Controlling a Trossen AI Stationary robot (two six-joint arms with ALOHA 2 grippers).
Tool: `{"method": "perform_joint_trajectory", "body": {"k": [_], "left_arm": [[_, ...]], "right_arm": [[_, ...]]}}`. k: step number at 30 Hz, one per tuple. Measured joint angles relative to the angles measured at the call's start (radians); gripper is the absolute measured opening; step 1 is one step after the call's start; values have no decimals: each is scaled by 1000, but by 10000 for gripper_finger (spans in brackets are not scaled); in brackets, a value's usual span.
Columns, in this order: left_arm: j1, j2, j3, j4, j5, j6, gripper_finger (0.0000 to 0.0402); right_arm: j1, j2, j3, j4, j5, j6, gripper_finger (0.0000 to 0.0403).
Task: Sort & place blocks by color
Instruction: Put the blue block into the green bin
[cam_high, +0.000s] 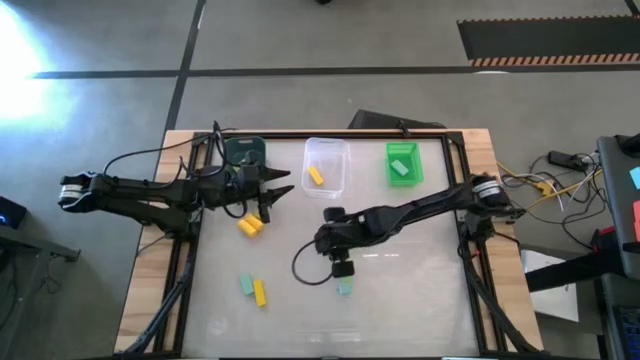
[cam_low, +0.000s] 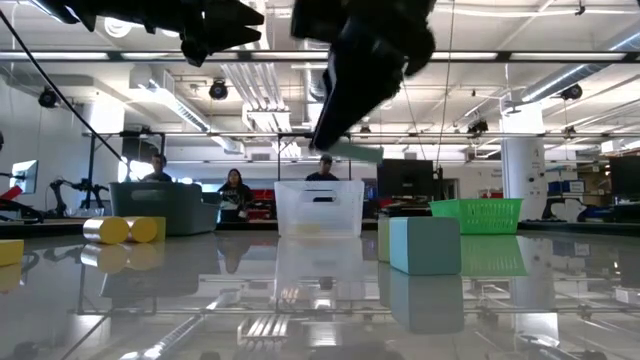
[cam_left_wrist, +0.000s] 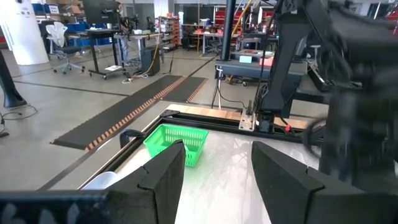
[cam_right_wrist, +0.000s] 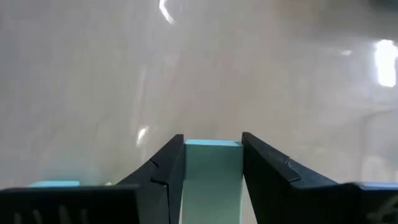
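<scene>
My right gripper (cam_high: 343, 268) hangs over the table's middle, shut on a teal-mint block (cam_right_wrist: 212, 167), seen lifted in the low view as the same block (cam_low: 362, 153). Another teal-mint block (cam_high: 346, 288) lies on the table just near of it. Two yellow blocks (cam_high: 248, 225) lie left of centre. A teal and a yellow block (cam_high: 253, 289) lie toward the near edge. My left gripper (cam_high: 275, 190) is open, raised beside the dark teal bin (cam_high: 245, 153), holding nothing. My right gripper pinches the teal-mint block between its two fingers, on opposite side faces (cam_right_wrist: 186, 163). The fingers come from above, pointing down. The block is lifted clear of the table, its free end (cam_low: 372, 154) sticking out past the fingertips.
Three bins stand along the far side: dark teal, a clear bin (cam_high: 326, 165) holding a yellow block, and a green bin (cam_high: 403, 163) holding a pale green block. A dark frame borders the tabletop. People stand in the room beyond the table.
</scene>
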Motion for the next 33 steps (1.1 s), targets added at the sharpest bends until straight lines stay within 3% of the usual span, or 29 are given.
{"method": "perform_joint_trajectory", "body": {"k": [7,14,20,25,33], "left_arm": [[0,6,-1,1,0,-1,171],[-8,15,-3,10,35,-10,171],[-45,100,-46,198,156,-11,171],[-68,229,-58,388,182,-10,171],[-106,420,-47,613,204,-13,171]], "right_arm": [[-2,-205,-211,305,12,11,119],[-2,-364,-516,901,62,18,119],[-2,-404,-699,1350,71,16,120],[-2,-407,-744,1481,77,3,121],[-2,-414,-735,1492,78,-22,122]]}}
